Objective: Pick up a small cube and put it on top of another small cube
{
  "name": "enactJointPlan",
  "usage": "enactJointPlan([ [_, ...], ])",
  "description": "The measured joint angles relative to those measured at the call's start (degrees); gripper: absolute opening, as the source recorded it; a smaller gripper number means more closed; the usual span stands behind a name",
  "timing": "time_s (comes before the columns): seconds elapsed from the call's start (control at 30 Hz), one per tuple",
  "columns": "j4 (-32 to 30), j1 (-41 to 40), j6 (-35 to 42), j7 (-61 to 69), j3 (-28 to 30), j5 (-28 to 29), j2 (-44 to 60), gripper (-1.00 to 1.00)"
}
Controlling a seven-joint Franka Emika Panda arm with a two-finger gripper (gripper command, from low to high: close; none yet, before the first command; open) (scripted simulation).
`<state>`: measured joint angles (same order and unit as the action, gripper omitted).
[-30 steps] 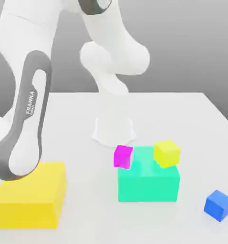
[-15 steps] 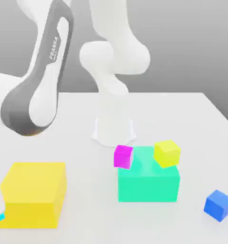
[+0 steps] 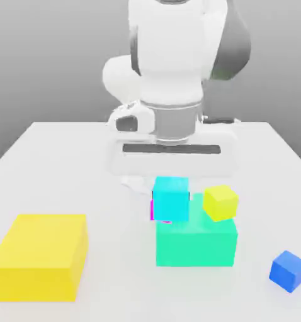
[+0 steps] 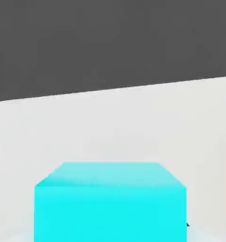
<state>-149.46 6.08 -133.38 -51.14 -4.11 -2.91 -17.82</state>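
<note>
We start with the table (image 3: 46,157), white and wide, and above it our arm (image 3: 172,69), whose broad hand hangs over the middle. On the near left lies the big yellow block (image 3: 39,255). Right of centre stands the large green block (image 3: 196,242), with a small yellow cube (image 3: 220,202) perched tilted on its far right corner, and a small dark blue cube (image 3: 288,270) on the table at the near right.

Our gripper (image 3: 171,188) is pressed onto the cyan cube (image 3: 170,198), which we carry in the air just under the hand; the hand view shows the same cube (image 4: 110,203) close below the camera. The fingers themselves we cannot make out against the white hand.

The relation that counts: the pink cube (image 3: 155,214) peeps out as a thin strip at the cyan cube's lower left edge, beside the green block's far left corner. So we judge the target lies almost straight beneath our load, a touch to the left. What remains, we think, is a small shift leftward, then a straight descent and release.
</note>
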Motion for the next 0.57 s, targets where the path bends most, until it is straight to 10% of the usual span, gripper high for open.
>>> enactJointPlan([
  [0.27,-12.6,11.2,4.1,5.4,-5.9,-3.8,-15.8,-1.00],
  [0.47,-17.7,12.2,-8.3,5.6,-7.6,-5.5,-7.9,-1.00],
  [0.5,-18.1,12.1,-9.6,5.7,-7.7,-5.6,-6.9,1.00],
  [0.57,-18.1,12.1,-9.6,5.7,-7.7,-5.6,-6.9,1.00],
])
